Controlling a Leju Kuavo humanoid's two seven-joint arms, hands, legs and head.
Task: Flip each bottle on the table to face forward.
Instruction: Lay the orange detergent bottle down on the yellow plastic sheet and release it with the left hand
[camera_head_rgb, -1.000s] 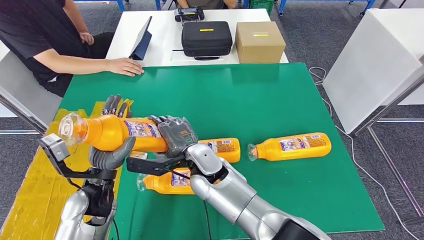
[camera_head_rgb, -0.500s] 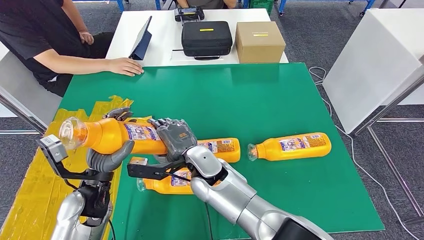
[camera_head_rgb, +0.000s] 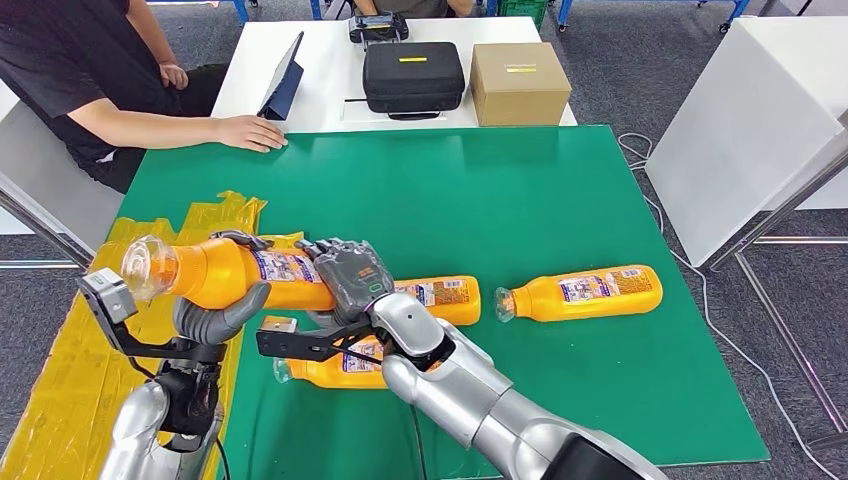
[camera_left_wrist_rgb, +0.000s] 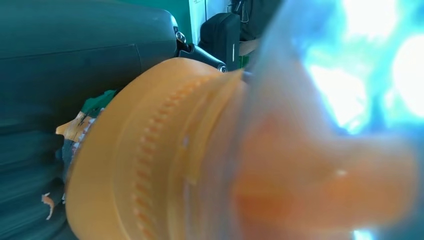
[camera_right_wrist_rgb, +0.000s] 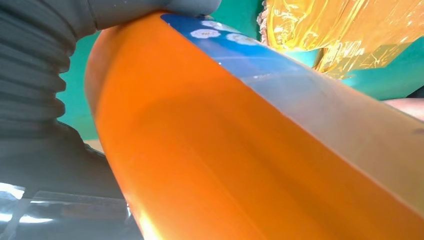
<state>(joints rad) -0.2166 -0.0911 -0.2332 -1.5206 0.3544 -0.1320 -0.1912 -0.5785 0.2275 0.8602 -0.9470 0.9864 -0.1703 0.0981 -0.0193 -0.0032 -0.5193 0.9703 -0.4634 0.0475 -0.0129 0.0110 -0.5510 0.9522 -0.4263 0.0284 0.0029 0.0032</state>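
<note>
Held bottle (camera_head_rgb: 235, 270): lifted above the green table (camera_head_rgb: 520, 200), lying sideways, cap end leftward.
Left hand (camera_head_rgb: 215, 310): wrapped around neck end.
Right hand (camera_head_rgb: 350, 275): clasping base end.

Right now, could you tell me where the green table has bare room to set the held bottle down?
The far half of the green mat, between the person's hand and the mat's right edge, is bare. The near-left is crowded: both robot hands, two lying bottles, yellow film.
</note>
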